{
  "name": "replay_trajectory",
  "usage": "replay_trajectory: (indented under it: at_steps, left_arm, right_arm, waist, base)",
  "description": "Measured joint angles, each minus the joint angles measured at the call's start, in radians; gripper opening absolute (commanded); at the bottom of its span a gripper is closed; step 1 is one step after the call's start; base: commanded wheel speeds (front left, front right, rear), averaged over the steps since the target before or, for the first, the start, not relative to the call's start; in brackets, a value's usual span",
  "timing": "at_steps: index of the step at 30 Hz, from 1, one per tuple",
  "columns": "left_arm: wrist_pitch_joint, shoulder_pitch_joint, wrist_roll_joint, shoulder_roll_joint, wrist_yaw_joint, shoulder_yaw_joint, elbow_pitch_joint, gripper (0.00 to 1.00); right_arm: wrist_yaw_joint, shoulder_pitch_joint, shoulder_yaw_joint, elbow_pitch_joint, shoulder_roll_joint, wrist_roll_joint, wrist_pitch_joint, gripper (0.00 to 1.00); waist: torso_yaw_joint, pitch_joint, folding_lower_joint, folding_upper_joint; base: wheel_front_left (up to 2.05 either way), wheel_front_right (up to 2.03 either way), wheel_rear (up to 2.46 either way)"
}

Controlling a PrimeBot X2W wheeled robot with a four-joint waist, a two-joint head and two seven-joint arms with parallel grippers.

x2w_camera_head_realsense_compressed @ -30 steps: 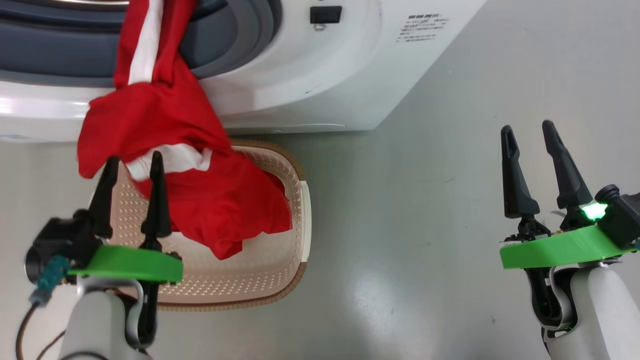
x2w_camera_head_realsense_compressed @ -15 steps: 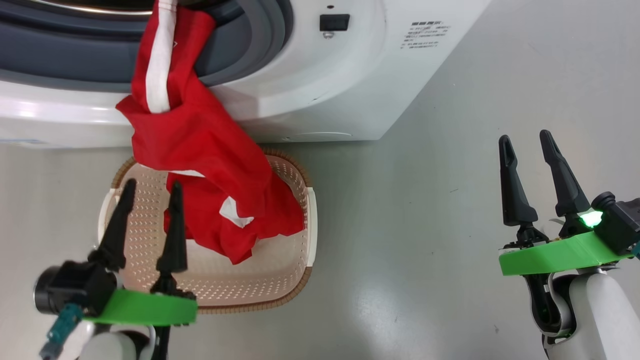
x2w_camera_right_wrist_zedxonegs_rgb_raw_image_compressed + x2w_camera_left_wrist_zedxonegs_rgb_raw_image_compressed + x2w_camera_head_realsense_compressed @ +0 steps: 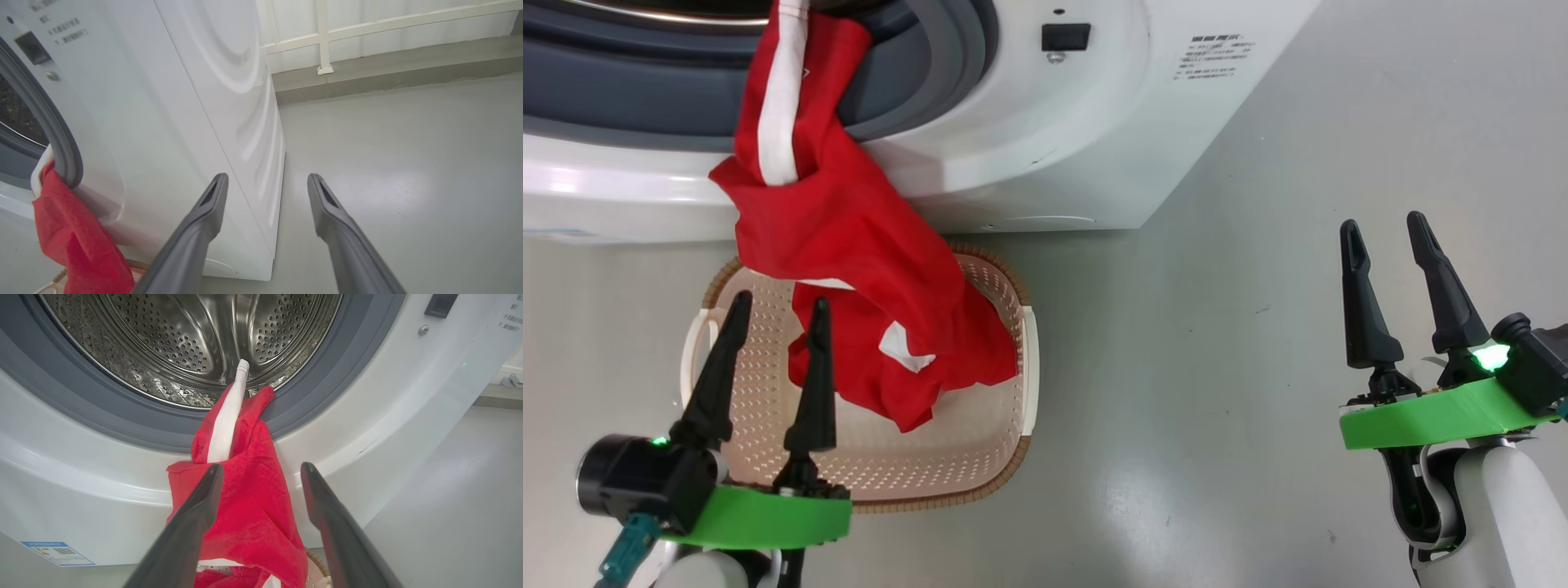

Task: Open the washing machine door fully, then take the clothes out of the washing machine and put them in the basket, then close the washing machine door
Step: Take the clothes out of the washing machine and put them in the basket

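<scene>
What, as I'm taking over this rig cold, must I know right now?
Left gripper: open, empty, above the basket beside the clothes.
Right gripper: open, empty, over the floor.
Clothes hang from the washing machine mouth down into the basket, top end on the drum lip.
Done: door opened, clothes partly out.
To do: free the top end into the basket, close the door.

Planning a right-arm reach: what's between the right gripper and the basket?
Nothing: in the head view, bare grey floor runs from the right gripper to the basket.
</scene>
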Motion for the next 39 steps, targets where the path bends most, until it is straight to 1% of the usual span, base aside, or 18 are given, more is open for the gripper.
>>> replay_trajectory:
  at_steps: [4,9,11,14,18,23,26,29,35,36,37,38,39]
  left_arm:
    - [0.000,-0.024,0.000,0.000,0.000,0.000,-0.003,1.00]
    - [0.000,-0.138,0.018,0.000,0.000,-0.002,0.029,1.00]
    - [0.000,-0.182,0.026,0.009,-0.001,-0.010,0.051,1.00]
    - [0.000,-0.246,0.034,0.032,-0.002,-0.017,0.109,1.00]
    - [-0.001,-0.336,0.036,0.058,-0.002,-0.029,0.219,1.00]
    - [-0.001,-0.435,0.041,0.076,-0.002,-0.056,0.368,1.00]
    - [-0.001,-0.495,0.042,0.093,-0.002,-0.058,0.451,1.00]
    - [-0.001,-0.553,0.042,0.097,-0.002,-0.057,0.524,1.00]
    - [-0.001,-0.617,0.038,0.116,-0.002,-0.058,0.619,1.00]
    - [-0.001,-0.622,0.034,0.116,-0.002,-0.058,0.629,0.88]
    - [-0.001,-0.626,0.031,0.116,-0.002,-0.058,0.638,0.54]
    - [-0.001,-0.630,0.028,0.117,-0.002,-0.058,0.646,0.40]
    - [-0.001,-0.634,0.024,0.118,-0.002,-0.058,0.651,0.33]
  right_arm:
    - [0.000,0.000,-0.001,-0.001,0.000,0.000,0.000,1.00]
    - [0.000,0.000,-0.001,-0.002,0.000,0.000,0.000,1.00]
    - [0.000,0.000,0.000,-0.002,0.000,0.000,0.000,1.00]
    - [0.000,-0.001,0.004,-0.002,0.000,0.000,0.000,1.00]
    - [0.000,-0.002,0.007,-0.002,0.000,0.003,0.000,1.00]
    - [0.000,-0.003,0.010,-0.002,0.000,0.011,0.000,1.00]
    - [0.000,-0.003,0.012,-0.002,0.000,0.013,0.000,1.00]
    - [0.000,-0.003,0.013,-0.002,0.000,0.016,0.000,1.00]
    - [0.000,-0.004,0.015,-0.002,0.000,0.019,0.000,1.00]
    - [0.000,-0.004,0.015,-0.002,0.000,0.019,0.000,1.00]
    - [0.000,-0.004,0.015,-0.002,0.000,0.019,0.000,1.00]
    - [0.000,-0.004,0.015,-0.002,0.000,0.019,0.000,1.00]
    - [0.000,-0.004,0.015,-0.002,0.000,0.019,0.000,1.00]
  waist:
    - [0.001,0.003,0.0000,0.0000]
    - [0.005,0.009,0.0000,0.0000]
    - [0.005,0.012,0.0000,0.0000]
    - [0.001,0.017,0.0000,0.0000]
    - [-0.008,0.025,0.0001,0.0000]
    - [-0.021,0.032,0.0000,0.0000]
    - [-0.029,0.037,0.0000,0.0000]
    - [-0.036,0.042,0.0001,0.0000]
    - [-0.045,0.046,0.0000,0.0000]
    - [-0.046,0.046,0.0001,0.0000]
    - [-0.046,0.046,0.0000,0.0000]
    - [-0.047,0.046,0.0001,0.0000]
    - [-0.047,0.046,0.0000,0.0000]
  base:
    - [0.00,0.00,0.00]
    - [0.00,0.00,0.00]
    - [0.00,0.00,0.00]
    - [0.00,0.00,0.00]
    - [0.00,0.00,0.00]
    - [0.00,0.00,0.00]
    - [0.00,0.00,0.00]
    - [0.00,0.00,0.00]
    - [0.00,0.00,0.00]
    - [0.00,0.00,0.00]
    - [0.00,0.00,0.00]
    - [0.00,0.00,0.00]
    - [0.00,0.00,0.00]
